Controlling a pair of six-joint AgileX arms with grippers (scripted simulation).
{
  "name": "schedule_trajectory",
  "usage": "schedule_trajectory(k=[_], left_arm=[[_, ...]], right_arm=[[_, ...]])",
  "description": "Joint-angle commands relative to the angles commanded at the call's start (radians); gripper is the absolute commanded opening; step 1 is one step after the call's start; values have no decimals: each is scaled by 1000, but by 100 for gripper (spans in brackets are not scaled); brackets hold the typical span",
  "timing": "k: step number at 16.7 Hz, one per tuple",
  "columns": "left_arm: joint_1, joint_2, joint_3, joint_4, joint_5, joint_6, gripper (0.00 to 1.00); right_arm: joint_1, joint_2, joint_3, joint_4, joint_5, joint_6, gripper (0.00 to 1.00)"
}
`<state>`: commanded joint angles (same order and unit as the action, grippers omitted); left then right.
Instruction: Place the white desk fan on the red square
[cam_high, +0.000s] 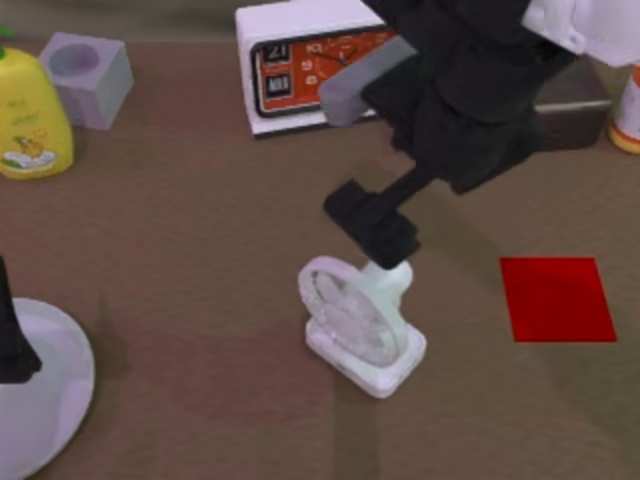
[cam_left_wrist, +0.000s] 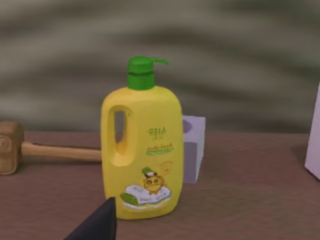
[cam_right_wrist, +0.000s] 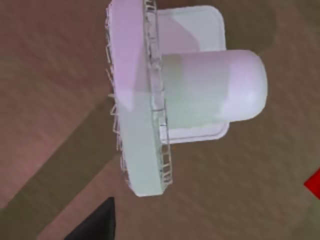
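The white desk fan (cam_high: 362, 325) stands upright near the table's middle, its round grille facing front-left and its motor stub (cam_high: 390, 275) pointing back. My right gripper (cam_high: 376, 226) hangs open just above and behind the stub, holding nothing. In the right wrist view the white desk fan (cam_right_wrist: 165, 95) lies below the camera, and one dark fingertip (cam_right_wrist: 97, 225) shows apart from it. The red square (cam_high: 557, 298) lies flat on the table to the right of the fan, bare; a corner of the red square (cam_right_wrist: 315, 184) shows in the right wrist view. My left arm (cam_high: 12, 340) stays parked at the left edge.
A white clock with an orange face (cam_high: 300, 70) stands at the back, partly under my right arm. A yellow pump bottle (cam_high: 30, 115) and a lilac block (cam_high: 88, 75) sit back left. A large white disc (cam_high: 55, 395) lies front left. A wooden mallet (cam_left_wrist: 12, 147) lies beside the bottle.
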<state>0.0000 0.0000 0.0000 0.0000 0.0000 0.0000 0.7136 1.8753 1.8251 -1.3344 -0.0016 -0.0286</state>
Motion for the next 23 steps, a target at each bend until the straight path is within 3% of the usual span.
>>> schedule_trajectory(k=[4,8,14,23], left_arm=[[0,0,0,0,0,0,100],[0,0,0,0,0,0,100],[0,0,0,0,0,0,100],[0,0,0,0,0,0,100]], right_arm=[[81,225,240,-158,2,3,100],[106,292,315,-210,3,4,100],[104,288,296,-191,3,2,100],[108,266,76,4,2,6,100]])
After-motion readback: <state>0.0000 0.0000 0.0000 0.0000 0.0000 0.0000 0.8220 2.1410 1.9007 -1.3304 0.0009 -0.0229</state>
